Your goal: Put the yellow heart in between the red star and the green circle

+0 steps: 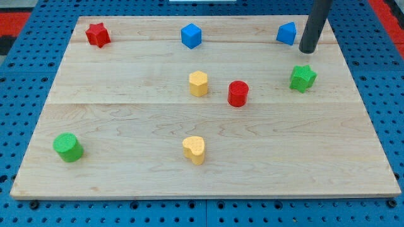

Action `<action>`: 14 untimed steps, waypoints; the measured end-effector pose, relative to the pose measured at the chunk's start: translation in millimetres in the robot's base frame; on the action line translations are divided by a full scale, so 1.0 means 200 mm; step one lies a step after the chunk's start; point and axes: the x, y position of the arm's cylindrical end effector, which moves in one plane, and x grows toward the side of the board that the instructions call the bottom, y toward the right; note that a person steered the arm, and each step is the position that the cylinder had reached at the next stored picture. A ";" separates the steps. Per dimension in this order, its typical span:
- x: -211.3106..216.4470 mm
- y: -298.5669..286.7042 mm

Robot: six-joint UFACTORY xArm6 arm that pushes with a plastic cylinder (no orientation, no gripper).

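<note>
No jaws to report, only a bare rod: my tip up at the view's top right, between the right-hand blue block and the green star. Yellow heart low at the middle of the worktop, well apart from my tip; red star top left, green circle bottom left. Risk of clipping the red cylinder or the other yellow block on the way over. With an off-centre push, likely to spin the heart aside or drive it into the green circle.
</note>
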 end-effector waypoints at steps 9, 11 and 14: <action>1.36 -1.01; 1.05 -1.19; 1.00 -1.95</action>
